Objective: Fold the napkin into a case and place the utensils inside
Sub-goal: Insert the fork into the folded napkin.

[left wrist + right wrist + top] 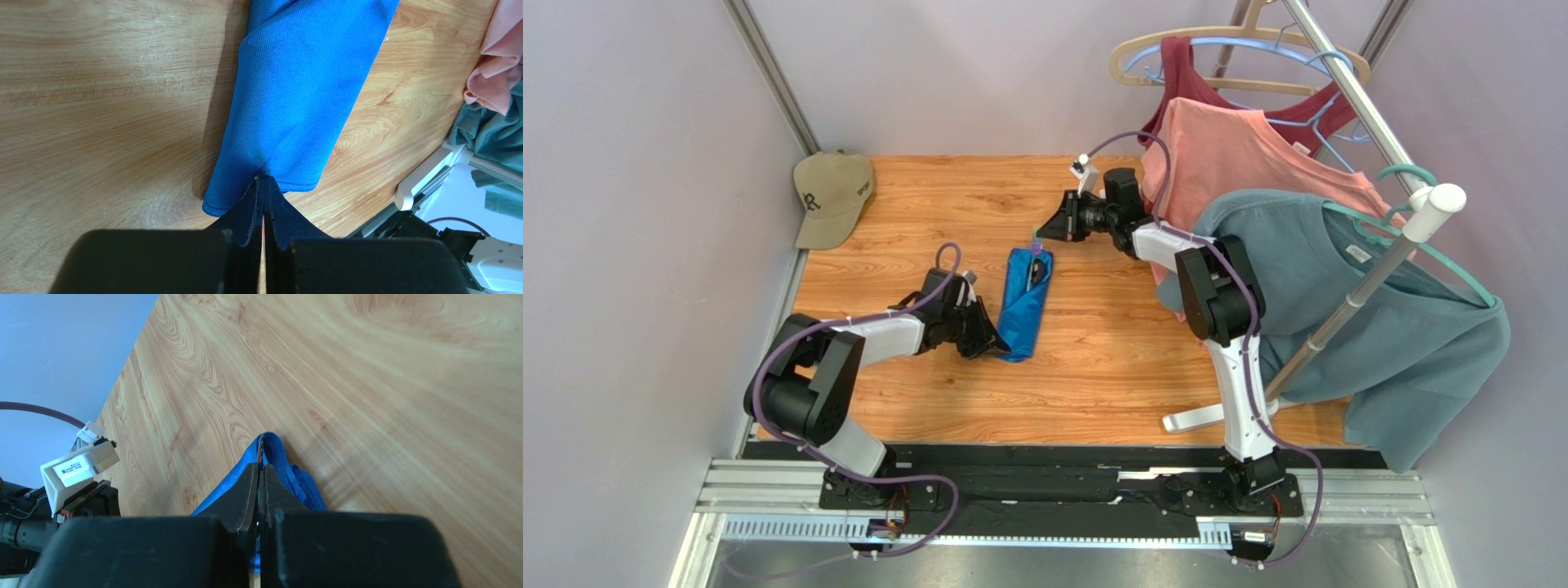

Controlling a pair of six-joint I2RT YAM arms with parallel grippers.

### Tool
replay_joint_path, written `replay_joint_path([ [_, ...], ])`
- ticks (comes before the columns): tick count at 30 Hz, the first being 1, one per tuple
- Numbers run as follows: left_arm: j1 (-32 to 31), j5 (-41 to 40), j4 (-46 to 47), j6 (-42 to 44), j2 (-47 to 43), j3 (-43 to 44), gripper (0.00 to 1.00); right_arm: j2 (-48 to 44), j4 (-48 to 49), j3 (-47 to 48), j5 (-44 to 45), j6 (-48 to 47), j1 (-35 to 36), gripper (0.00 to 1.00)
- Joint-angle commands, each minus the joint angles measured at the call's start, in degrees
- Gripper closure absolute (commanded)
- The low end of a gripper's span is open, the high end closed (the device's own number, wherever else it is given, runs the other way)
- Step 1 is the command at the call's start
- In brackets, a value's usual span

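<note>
Left tool (264, 185), jaws shut, pinches the hem of the blue napkin case (1024, 306) at its end farthest from the tan cap (830, 196); right tool (260, 454), also closed, sits at the end nearest the cap, its hold unclear. Best to keep that far hem anchored to the surface (1112, 355) so the utensils (1037, 245) slide in without dragging cloth

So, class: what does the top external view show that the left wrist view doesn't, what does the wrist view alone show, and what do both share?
Only the top view: the tan cap at the far left corner, the right gripper near the far end of the blue case, and the case's full length. Only the wrist view: the left gripper's jaws shut, the hem puckering where they pinch it. Both: the case on the wooden table, the pink shirt and teal shirt.
</note>
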Motion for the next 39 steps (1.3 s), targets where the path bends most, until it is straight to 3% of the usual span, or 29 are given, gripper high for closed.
replay_joint_path([
  [1,0.0,-1.0,1.1,0.0,0.4,-1.0,1.0,-5.2,4.9,-2.7,-1.3,1.3,2.0,1.0],
  [32,0.1,-0.7,1.4,-0.5,-0.4,-1.4,1.0,-5.2,10.0,-11.7,0.2,6.4,6.6,1.0],
  [39,0.1,-1.7,0.6,-0.1,-2.4,-1.5,1.0,-6.5,8.4,-12.7,3.5,5.2,6.5,0.95],
])
